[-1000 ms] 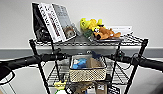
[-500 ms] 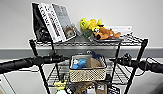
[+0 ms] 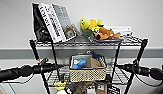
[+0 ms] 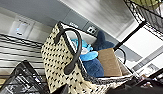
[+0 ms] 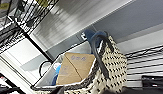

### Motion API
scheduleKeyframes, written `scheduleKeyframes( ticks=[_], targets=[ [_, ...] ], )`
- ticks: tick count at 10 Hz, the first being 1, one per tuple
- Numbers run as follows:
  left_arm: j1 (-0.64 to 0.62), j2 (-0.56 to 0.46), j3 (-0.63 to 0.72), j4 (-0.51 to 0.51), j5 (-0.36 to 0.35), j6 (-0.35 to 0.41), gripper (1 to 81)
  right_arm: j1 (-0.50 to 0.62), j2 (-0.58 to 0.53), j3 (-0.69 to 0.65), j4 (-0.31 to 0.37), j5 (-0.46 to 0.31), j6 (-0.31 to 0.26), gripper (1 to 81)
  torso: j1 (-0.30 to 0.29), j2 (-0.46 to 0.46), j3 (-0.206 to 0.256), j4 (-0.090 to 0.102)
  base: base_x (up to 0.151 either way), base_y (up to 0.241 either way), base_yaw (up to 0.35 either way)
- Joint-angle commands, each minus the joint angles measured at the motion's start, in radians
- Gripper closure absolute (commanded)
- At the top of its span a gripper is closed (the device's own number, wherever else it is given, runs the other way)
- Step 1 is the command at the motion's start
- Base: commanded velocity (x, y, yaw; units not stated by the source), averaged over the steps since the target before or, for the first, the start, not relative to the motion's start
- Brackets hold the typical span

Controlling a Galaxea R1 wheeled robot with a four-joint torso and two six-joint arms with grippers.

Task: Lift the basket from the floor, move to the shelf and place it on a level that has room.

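Observation:
The beige woven basket (image 3: 88, 74) rests on the black wire level (image 3: 119, 75) of the shelf (image 3: 143, 47), just under the top tier. Blue cloth (image 3: 80, 62) and a brown box (image 3: 93, 62) show above its rim. My left gripper (image 3: 55, 67) is beside the basket's left end and my right gripper (image 3: 120, 66) beside its right end, each a little apart from it. In the left wrist view the basket (image 4: 57, 65) shows close, with its dark handle (image 4: 72, 50) hanging free. In the right wrist view the basket (image 5: 112, 67) and box (image 5: 74, 67) show, its handle (image 5: 99, 55) free as well.
The top tier carries leaning books (image 3: 54, 22) and plush toys (image 3: 99, 30). The tier below the basket is packed with boxes and small items (image 3: 79, 88). A white wall with a grey band (image 3: 17, 53) stands right behind the rack, with a wall plate (image 4: 20, 27) low down.
The basket stays on the same tier. Both arms sit clearly lower than they were.

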Motion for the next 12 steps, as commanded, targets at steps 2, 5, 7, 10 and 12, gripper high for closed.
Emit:
scheduleKeyframes(
  ticks=[2,5,7,10,12],
  targets=[
    [0.028,-0.193,0.212,0.066,-0.109,0.011,1.0,-0.027,-0.207,0.2,-0.011,0.09,-0.001,1.0,0.0,0.0,0.0,0.0,0.0,0.0,0.0],
    [0.256,-0.273,0.252,0.124,-0.224,0.015,1.0,-0.179,-0.262,0.258,-0.012,0.096,-0.009,1.0,0.0,-0.001,0.001,0.0,0.0,0.0,0.0],
    [0.436,-0.293,0.259,0.186,-0.315,0.015,1.0,-0.309,-0.255,0.246,-0.014,0.098,-0.01,1.0,-0.001,-0.001,0.002,0.0,0.0,0.0,0.0],
    [0.695,-0.251,0.232,0.302,-0.439,0.017,1.0,-0.503,-0.233,0.189,-0.04,0.109,-0.012,1.0,-0.002,-0.002,0.003,0.0,0.0,0.0,0.0],
    [0.868,-0.166,0.139,0.365,-0.523,0.017,1.0,-0.626,-0.177,0.128,-0.076,0.109,-0.012,1.0,-0.002,-0.002,0.003,0.0,0.0,0.0,0.0]
  ],
)
